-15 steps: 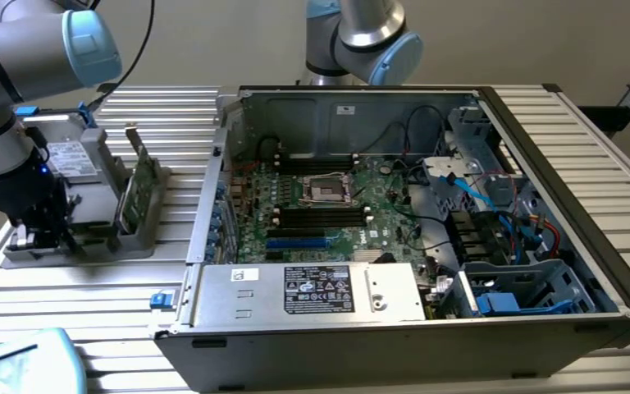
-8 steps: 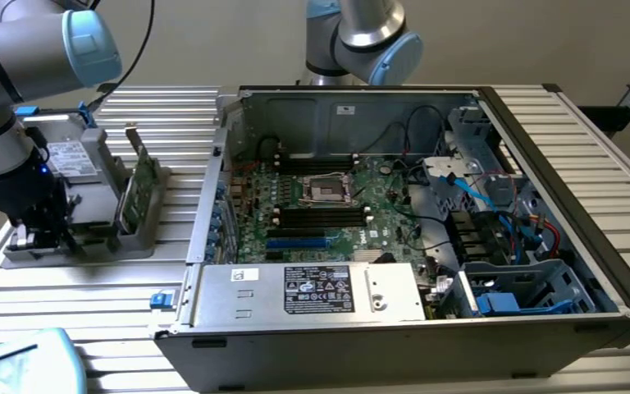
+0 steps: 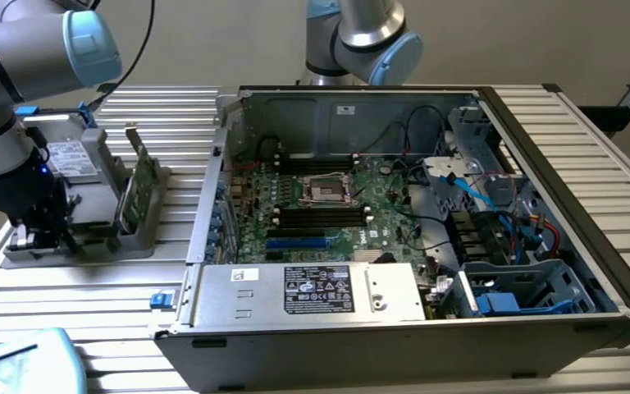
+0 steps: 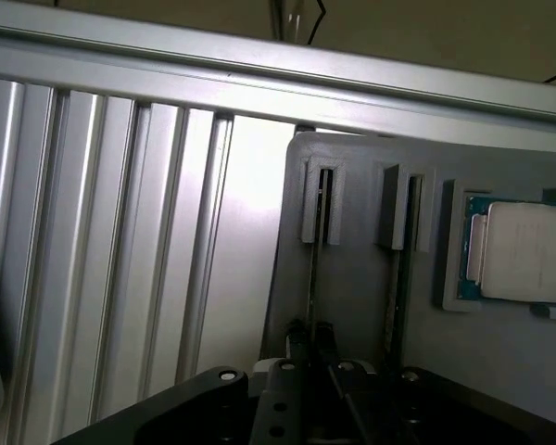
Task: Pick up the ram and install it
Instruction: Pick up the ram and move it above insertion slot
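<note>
arm links (image 3: 3,49): smooth light-grey tubes with rounded joint housings
joint caps (image 3: 91,39): pale blue discs closing the joint ends
wrist housing (image 3: 14,193): dark, boxy, with a small blue light
cable (image 3: 129,51): thin and black, beside the upper joint
gripper (image 4: 310,332): matte black body
screws (image 4: 225,375): small silver heads
fingers (image 4: 297,334): narrow and dark

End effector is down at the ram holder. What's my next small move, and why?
Probably a slow, straight lift out of the slot. The end effector looks closed on the ram, which stands in a guide of the grey holder, and a second stick sits close beside it, so sideways motion could bind.
</note>
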You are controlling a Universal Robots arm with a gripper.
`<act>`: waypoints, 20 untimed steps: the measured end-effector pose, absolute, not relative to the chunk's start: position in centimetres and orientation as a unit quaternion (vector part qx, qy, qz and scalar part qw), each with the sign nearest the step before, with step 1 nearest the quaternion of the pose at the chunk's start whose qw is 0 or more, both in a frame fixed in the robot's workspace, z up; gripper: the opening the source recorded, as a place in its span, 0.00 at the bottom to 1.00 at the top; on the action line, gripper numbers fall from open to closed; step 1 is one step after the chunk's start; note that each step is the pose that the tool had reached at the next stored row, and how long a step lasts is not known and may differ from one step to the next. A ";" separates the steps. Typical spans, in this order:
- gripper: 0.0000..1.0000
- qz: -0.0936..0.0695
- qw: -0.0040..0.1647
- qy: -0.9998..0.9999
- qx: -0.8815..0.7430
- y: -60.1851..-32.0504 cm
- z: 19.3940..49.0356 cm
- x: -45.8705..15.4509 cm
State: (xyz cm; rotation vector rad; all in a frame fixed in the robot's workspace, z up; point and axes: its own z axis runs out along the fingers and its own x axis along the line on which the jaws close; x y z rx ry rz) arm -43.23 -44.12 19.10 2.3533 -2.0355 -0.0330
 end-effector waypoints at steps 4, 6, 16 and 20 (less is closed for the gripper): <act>0.14 -0.011 0.015 -0.654 0.756 -44.1 19.1 -43.1; 0.14 -0.010 0.015 -0.654 0.756 -44.1 19.2 -42.9; 0.14 -0.011 0.015 -0.654 0.756 -44.1 19.6 -42.6; 0.14 -0.011 0.015 -0.654 0.756 -44.1 19.7 -42.6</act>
